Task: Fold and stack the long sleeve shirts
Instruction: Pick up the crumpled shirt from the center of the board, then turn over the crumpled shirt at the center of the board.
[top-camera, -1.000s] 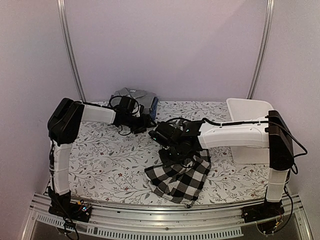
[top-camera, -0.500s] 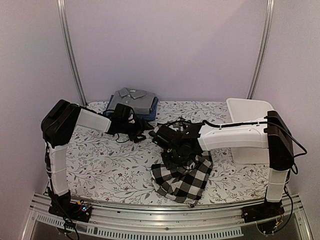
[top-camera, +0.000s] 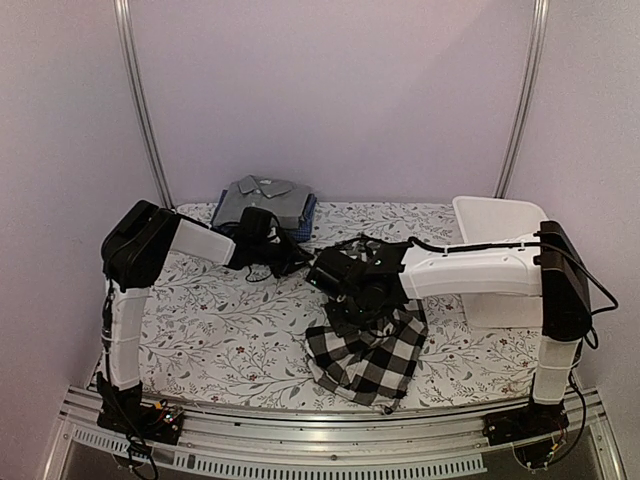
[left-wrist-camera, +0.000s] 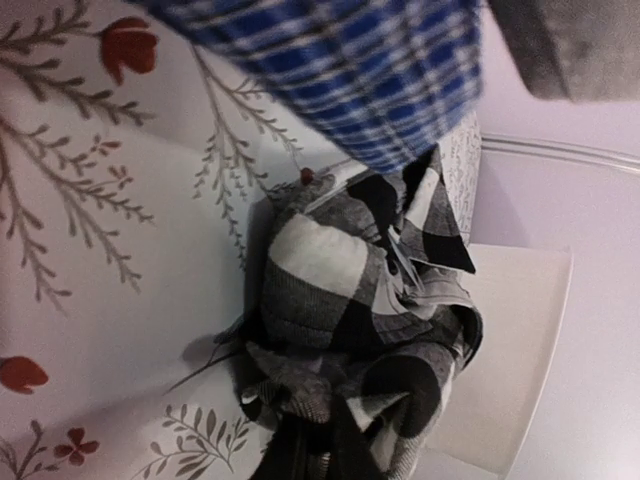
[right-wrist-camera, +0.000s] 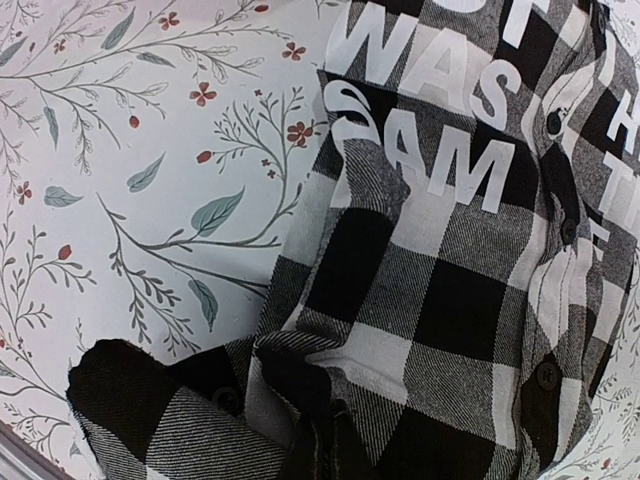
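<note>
1. The step in hand is taking hold of the checked shirt (top-camera: 368, 352) so it can be spread out for folding. It lies crumpled on the near middle of the counter (top-camera: 200, 330), with its far end drawn up toward the arms.
2. The grey shirt (top-camera: 262, 197) sits folded on the blue shirt (top-camera: 306, 212) at the far edge. I judge two of the three shirts done.
3. The right claw (right-wrist-camera: 322, 448) is closed, pinching a fold of the checked cloth beside the button strip.
4. Only the tips of the left claw (left-wrist-camera: 315, 457) show in its wrist view. They look clamped on a bunched end of the same shirt, though this is not fully clear.
5. The next move, as I judge it, is to draw the two claws apart and lay the shirt flat. The folded stack just beside the left claw must not be disturbed.
6. Compared with a second ago:
   - The left arm has swung off the stack toward the shirt, and its claw has narrowed.
   - The right claw has shut.
   - The shirt has bunched narrower.
</note>
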